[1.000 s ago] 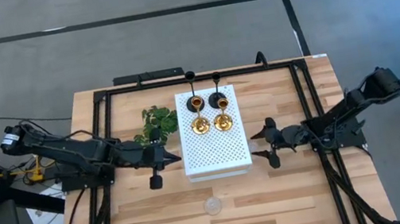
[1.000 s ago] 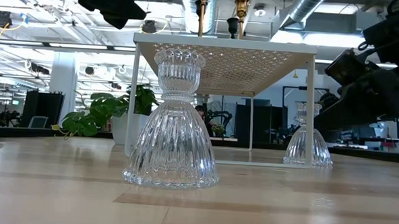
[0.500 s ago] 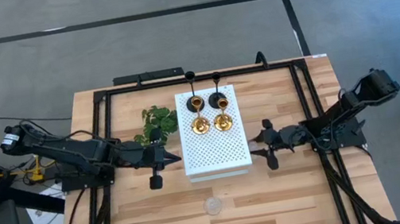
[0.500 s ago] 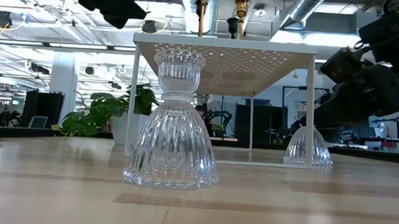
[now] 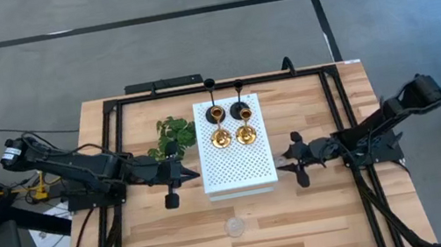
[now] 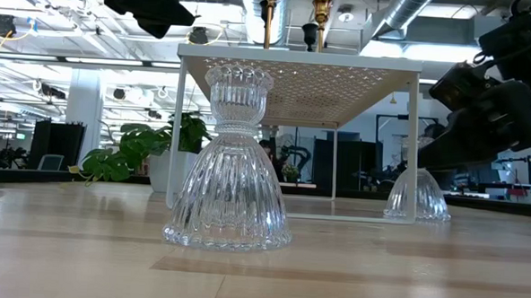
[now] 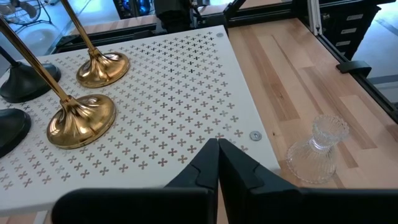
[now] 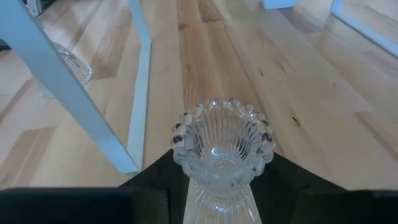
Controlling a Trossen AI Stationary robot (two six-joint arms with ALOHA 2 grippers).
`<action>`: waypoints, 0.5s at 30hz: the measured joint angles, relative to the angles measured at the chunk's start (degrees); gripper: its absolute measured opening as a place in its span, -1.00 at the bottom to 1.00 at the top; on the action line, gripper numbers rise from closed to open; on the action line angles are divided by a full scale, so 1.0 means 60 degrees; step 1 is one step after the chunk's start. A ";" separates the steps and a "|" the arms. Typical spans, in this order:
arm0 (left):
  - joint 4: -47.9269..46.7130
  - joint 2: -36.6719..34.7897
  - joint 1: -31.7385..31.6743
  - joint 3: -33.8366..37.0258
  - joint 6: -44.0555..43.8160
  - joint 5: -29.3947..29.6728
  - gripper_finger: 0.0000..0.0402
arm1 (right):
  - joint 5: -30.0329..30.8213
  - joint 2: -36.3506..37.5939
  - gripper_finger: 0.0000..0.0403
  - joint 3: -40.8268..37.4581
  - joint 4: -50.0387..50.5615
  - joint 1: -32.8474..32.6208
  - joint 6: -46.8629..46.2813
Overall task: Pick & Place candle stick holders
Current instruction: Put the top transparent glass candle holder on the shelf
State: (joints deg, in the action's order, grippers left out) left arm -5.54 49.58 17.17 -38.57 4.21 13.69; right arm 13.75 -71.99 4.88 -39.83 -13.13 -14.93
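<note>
Ribbed clear glass holder (image 8: 222, 149); glossy gold holders (image 7: 81, 118); wood table (image 5: 332, 212).

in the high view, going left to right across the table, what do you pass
left gripper → sprig → white board with the gold holders → right gripper, shut on a glass holder
</note>
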 joint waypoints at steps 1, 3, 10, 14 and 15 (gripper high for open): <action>0.0000 0.0000 0.0000 0.0000 0.0000 0.0000 -0.96 | -0.0003 0.0204 -0.31 -0.0003 0.0235 0.0001 -0.0025; 0.0000 0.0000 0.0003 0.0000 0.0000 0.0000 -0.97 | -0.0032 0.0677 -0.34 -0.0017 0.0794 0.0007 -0.0035; 0.0000 0.0000 0.0000 0.0000 0.0000 0.0000 -0.96 | -0.0029 0.2676 -0.42 -0.0025 0.2945 0.0007 -0.0152; 0.0000 0.0000 0.0004 0.0000 0.0000 0.0000 -0.96 | 0.0162 0.3878 -0.41 0.0324 0.4644 0.0007 -0.0286; 0.0000 0.0000 0.0000 0.0000 0.0000 0.0000 -0.97 | 0.0231 0.4139 -0.40 0.0500 0.5163 0.0007 -0.0286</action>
State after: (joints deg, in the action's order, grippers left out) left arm -5.54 49.58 17.17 -38.57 4.21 13.69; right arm 15.14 -47.15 7.88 -8.85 -13.08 -16.64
